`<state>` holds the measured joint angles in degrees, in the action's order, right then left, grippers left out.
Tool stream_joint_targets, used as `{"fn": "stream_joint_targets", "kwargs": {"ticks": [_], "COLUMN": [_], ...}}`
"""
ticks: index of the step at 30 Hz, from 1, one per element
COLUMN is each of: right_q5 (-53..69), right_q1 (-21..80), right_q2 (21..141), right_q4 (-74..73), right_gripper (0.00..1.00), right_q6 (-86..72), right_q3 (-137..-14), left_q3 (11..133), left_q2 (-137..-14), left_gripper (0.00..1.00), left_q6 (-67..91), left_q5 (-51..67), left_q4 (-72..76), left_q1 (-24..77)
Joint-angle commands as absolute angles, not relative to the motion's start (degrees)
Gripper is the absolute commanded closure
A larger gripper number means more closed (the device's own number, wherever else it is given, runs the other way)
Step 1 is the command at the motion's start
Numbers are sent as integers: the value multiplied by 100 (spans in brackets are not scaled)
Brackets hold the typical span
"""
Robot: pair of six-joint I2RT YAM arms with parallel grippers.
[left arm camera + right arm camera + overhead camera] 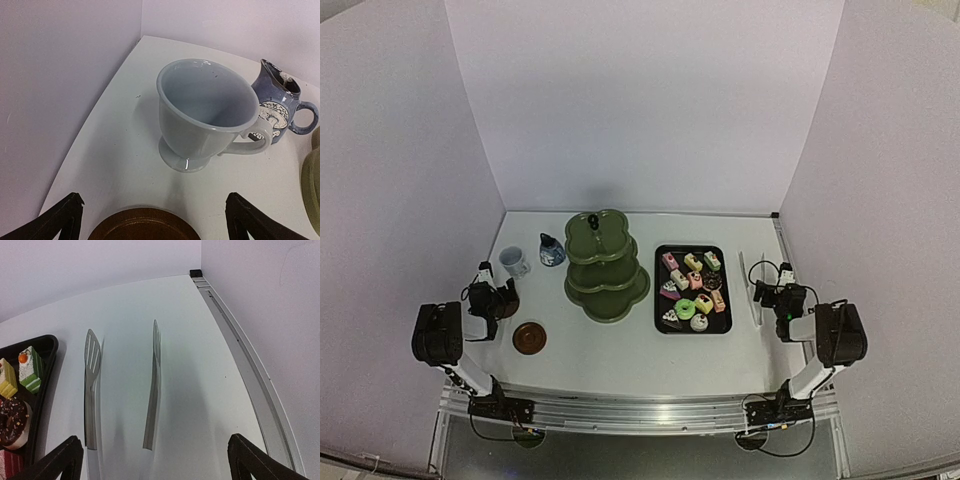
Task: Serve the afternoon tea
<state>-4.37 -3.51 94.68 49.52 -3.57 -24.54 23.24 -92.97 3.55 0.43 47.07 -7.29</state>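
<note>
The olive-green three-tier stand (pixel 607 265) rises at the table's middle. Left of it stand the white mug (pixel 514 262) (pixel 205 115) and the small dark-blue pot (pixel 551 250) (pixel 277 107), close together. One brown coaster (pixel 529 337) lies near the front; a second coaster (pixel 145 225) lies just below my left gripper (pixel 492 288) (pixel 155 202), which is open and empty, short of the mug. Several small colourful cakes (pixel 692 288) (pixel 27 370) fill the black tray (pixel 660 300). My right gripper (pixel 768 292) (pixel 156 441) is open and empty, over the near end of the tongs.
Thin metal tongs (pixel 752 285) (pixel 152 390) lie right of the tray (pixel 47 347), arms pointing away from me. White walls enclose the table on three sides, and a metal rail (pixel 250 365) runs along the right edge. The stand's rim (pixel 312 185) shows right of the mug.
</note>
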Motion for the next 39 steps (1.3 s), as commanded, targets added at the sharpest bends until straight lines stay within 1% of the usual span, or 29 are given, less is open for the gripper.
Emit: {"fn": "stream_joint_targets", "kwargs": {"ticks": [1, 5, 7, 9, 12, 15, 16, 18, 21, 23, 25, 30, 32, 36, 37, 39], "right_q5": [-918, -1363, -1222, -973, -723, -262, -128, -222, -1068, -1522, -1672, -1653, -1499, -1330, -1309, -1274], "right_q1": [-360, -360, -360, -360, -360, -354, -327, -194, 280, 519, 585, 818, 832, 827, 810, 753], "right_q2": [8932, 8604, 8458, 8367, 8348, 8376, 8376, 8384, 8501, 8634, 8732, 9134, 9400, 9888, 10026, 10269], "right_q4": [3544, 2678, 2524, 2197, 1045, 138, -116, -641, -1731, -2585, -3182, -3986, -4193, -4376, -4379, -4412], "right_gripper": [2, 2, 2, 2, 2, 9, 10, 10, 8, 5, 4, 2, 2, 2, 3, 7], "right_q6": [-579, -908, -1089, -1282, -1522, -1574, -1580, -1543, -1366, -1395, -1562, -1617, -1664, -1884, -1927, -1981], "right_q3": [-3176, -3731, -3924, -4188, -4837, -5425, -5546, -5760, -6113, -6376, -6525, -6680, -6787, -7024, -7065, -7181], "left_q3": [2479, 2479, 2443, 2433, 2610, 2598, 2572, 2526, 2548, 2730, 3065, 4401, 4522, 4321, 4258, 4212], "left_q2": [-9299, -9307, -9257, -8940, -8163, -7326, -7008, -6418, -5812, -5566, -5491, -6018, -6065, -5809, -5751, -5719], "left_gripper": [0, 0, 0, 0, 0, 0, 0, 0, 0, 0, 0, 0, 0, 0, 0, 0], "left_q6": [422, 422, 415, 492, 537, 920, 1028, 1117, 1143, 1139, 1168, 1338, 1365, 1274, 1244, 1264], "left_q5": [54, 58, 54, -184, -274, -637, -686, -640, -523, -337, -65, 850, 1146, 1738, 1936, 2167], "left_q4": [4965, 4967, 5014, 4816, 3876, 3233, 3087, 2722, 2318, 1966, 1459, -335, -527, -466, -429, -397], "left_q1": [-728, -726, -727, -732, -728, -727, -723, -729, -726, -722, -725, -724, -727, -726, -727, -727]}}
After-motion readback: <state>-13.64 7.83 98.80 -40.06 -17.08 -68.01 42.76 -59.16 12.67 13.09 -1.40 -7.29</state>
